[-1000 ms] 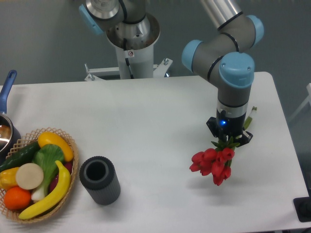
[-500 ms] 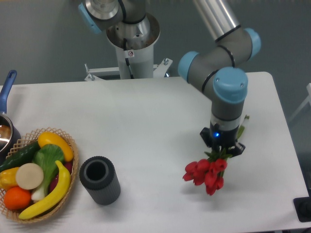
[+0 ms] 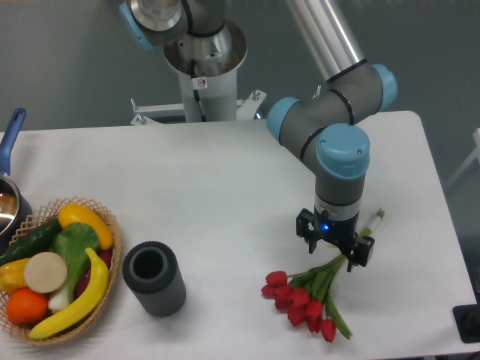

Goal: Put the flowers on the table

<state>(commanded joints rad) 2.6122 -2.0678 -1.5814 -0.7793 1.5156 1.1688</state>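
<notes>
The flowers (image 3: 298,297) are a bunch of red tulips with green stems. They lie low on the white table (image 3: 225,187) at the front right, heads fanned out to the lower left. The stem ends (image 3: 377,217) stick out past the gripper to the upper right. My gripper (image 3: 334,242) points straight down over the middle of the stems, which pass between its fingers. It looks open, close to the table top.
A dark grey cylinder vase (image 3: 154,277) stands at the front left of centre. A wicker basket (image 3: 106,217) of fruit and vegetables sits at the front left. A pot with a blue handle (image 3: 10,135) is at the left edge. The arm's base (image 3: 202,60) stands at the back.
The gripper has moved left and down with the flowers. The tulip heads have gone from hanging in a tight bunch to lying spread out on the table.
</notes>
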